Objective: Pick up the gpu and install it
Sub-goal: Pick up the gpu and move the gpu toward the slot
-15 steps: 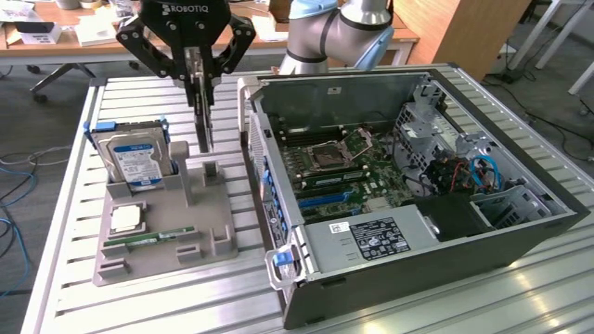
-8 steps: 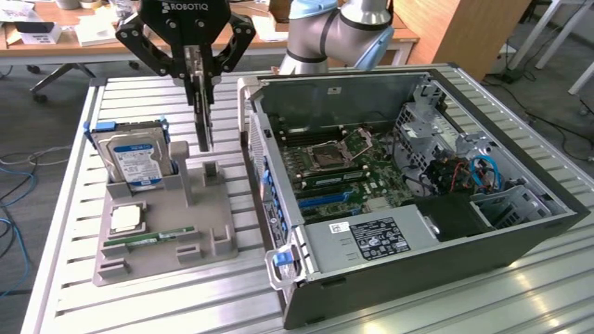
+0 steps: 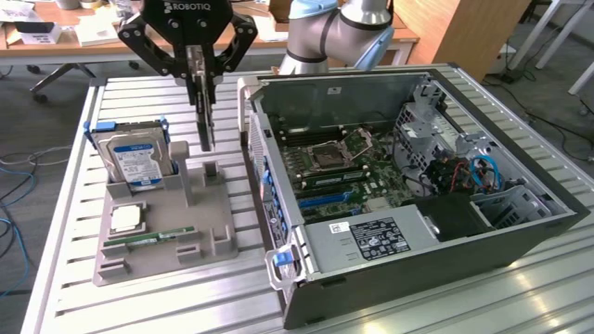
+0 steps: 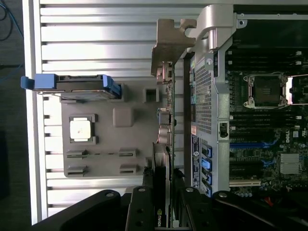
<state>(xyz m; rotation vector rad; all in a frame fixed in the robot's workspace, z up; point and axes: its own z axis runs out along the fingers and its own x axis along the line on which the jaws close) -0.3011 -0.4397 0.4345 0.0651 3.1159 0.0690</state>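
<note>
The gpu [image 3: 204, 111] hangs upright and edge-on, a thin dark card, above the back of the grey parts tray [image 3: 211, 226]. My gripper [image 3: 199, 66] is shut on its upper end. In the wrist view the gpu [image 4: 164, 125] runs away from my gripper [image 4: 162, 185] as a narrow strip, and its silver end bracket [image 4: 171, 45] is at the far end. The card is lifted off the tray and sits just beside the open computer case [image 3: 399, 181], outside the case's near wall.
A silver hard drive [image 3: 135, 156] in a blue caddy stands upright in the tray. A CPU [image 3: 127, 218] lies flat on it and a green RAM stick [image 3: 149, 238] stands on its long edge. The motherboard [image 3: 339, 170] with blue slots lies inside the case. All of it rests on a slatted metal table [image 3: 139, 306].
</note>
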